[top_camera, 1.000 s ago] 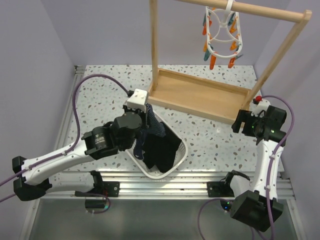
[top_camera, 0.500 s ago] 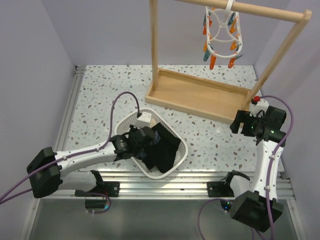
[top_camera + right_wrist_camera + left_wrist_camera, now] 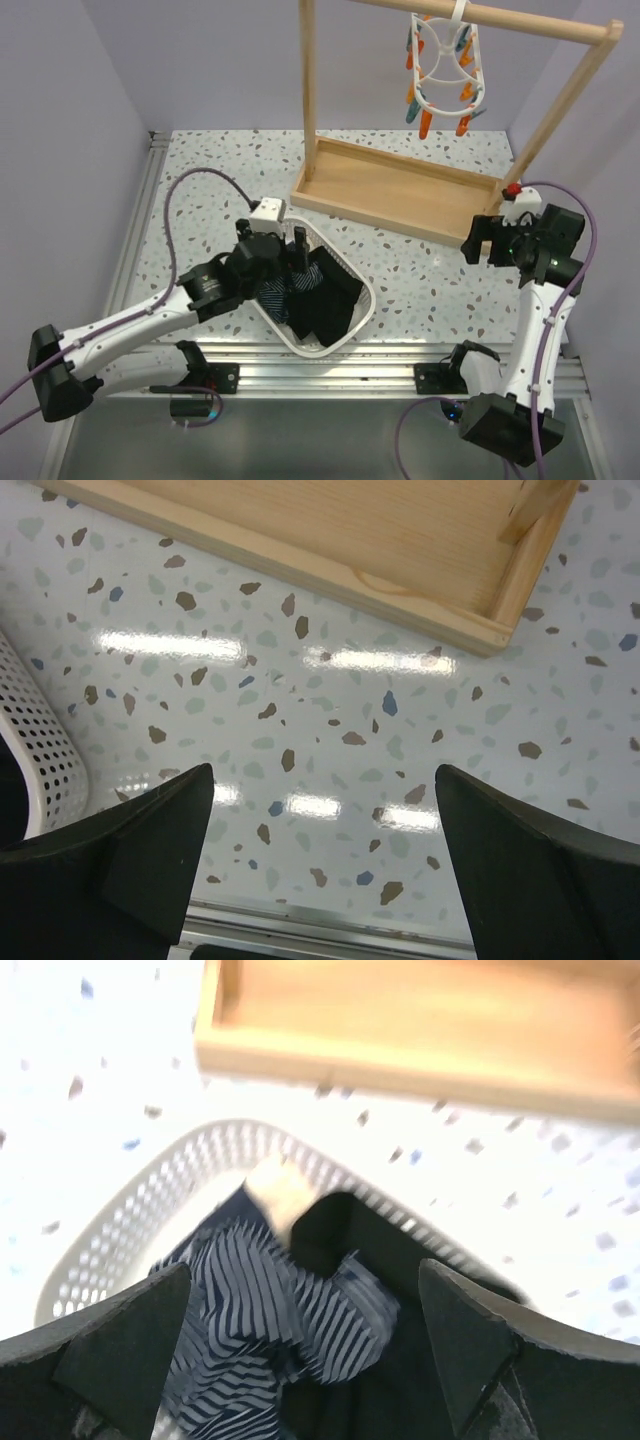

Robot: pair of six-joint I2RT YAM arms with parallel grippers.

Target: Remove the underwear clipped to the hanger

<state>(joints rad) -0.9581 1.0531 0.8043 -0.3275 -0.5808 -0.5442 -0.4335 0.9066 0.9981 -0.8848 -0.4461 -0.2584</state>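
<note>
The white hanger hangs from the wooden rail at the top right, and its orange and teal clips hold nothing. The underwear lies piled in the white basket. In the left wrist view a navy-and-white striped piece lies beside a black piece and a beige waistband. My left gripper hovers open just above the pile, holding nothing. My right gripper stands open and empty over bare table at the right.
The wooden rail frame's tray base sits behind the basket. The basket's perforated rim lies between the two arms. The table's metal front rail runs along the near edge.
My left gripper came down into the basket shut on the striped piece, then opened and let it go onto the pile. My right gripper's jaws widened slightly.
</note>
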